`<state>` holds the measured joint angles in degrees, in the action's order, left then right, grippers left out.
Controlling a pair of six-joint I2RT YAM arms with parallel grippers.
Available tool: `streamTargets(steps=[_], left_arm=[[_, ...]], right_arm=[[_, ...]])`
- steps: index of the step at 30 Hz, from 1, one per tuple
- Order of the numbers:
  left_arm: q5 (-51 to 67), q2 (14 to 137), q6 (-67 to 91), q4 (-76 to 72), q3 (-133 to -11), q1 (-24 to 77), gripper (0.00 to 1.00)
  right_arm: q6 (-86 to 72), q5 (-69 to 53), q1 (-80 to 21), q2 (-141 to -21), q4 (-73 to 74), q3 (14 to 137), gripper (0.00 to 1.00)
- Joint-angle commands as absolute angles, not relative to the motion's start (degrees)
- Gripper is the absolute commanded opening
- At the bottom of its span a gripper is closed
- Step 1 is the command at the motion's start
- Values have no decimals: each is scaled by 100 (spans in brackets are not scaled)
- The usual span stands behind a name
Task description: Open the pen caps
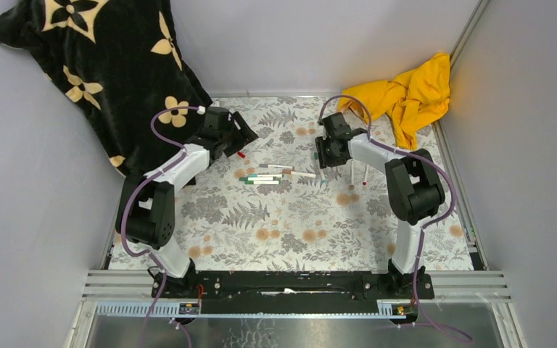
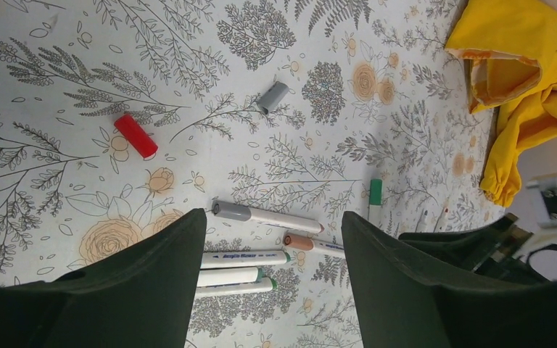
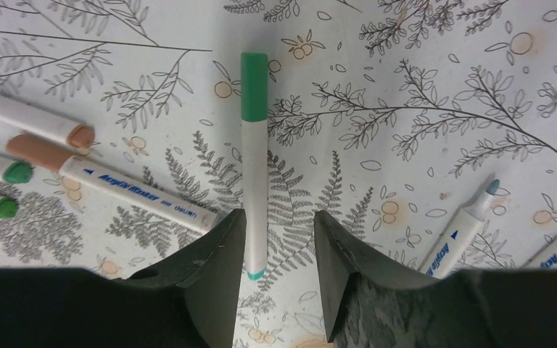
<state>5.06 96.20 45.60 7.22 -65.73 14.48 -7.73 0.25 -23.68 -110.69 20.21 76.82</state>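
A green pen cap [image 3: 254,85] sits on a white pen [image 3: 254,196] that lies on the floral mat. The pen's rear end lies between the fingers of my open right gripper [image 3: 279,214], close against the left finger. A loose red pen cap [image 2: 135,135] and a loose grey pen cap [image 2: 273,96] lie ahead of my left gripper [image 2: 274,217], which hangs open above the mat with nothing in it. Below it lie a grey-capped pen [image 2: 265,215], a brown-capped pen [image 2: 312,243] and three white pens with green caps on. From above, the pen cluster [image 1: 265,176] lies between both grippers.
Two uncapped pens [image 3: 464,225] lie to the right of my right gripper. A yellow cloth [image 1: 406,90] is bunched at the back right corner. A black flowered blanket [image 1: 109,65] hangs over the back left. Grey walls enclose the mat [image 1: 297,232].
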Motion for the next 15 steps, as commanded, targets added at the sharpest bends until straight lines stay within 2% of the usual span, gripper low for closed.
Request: streamTargets(steps=[1,11,13,15], left_arm=[[635,9395,4629,370,-6470,1468,76],[677,9290,4682,302,-6443,1468,76],[691,9283,4693,291,-6417,1467,76],[686,9287,4702,265,-6393,1470,76]], right_arm=[[-739,-113,-2446,-11329,2180,7944,47],[-778,115,-2648,-11603,2346,7919,47],[-789,199,-2683,-11660,2417,7890,45],[-846,260,-2707,-11723,2499,7852,37]])
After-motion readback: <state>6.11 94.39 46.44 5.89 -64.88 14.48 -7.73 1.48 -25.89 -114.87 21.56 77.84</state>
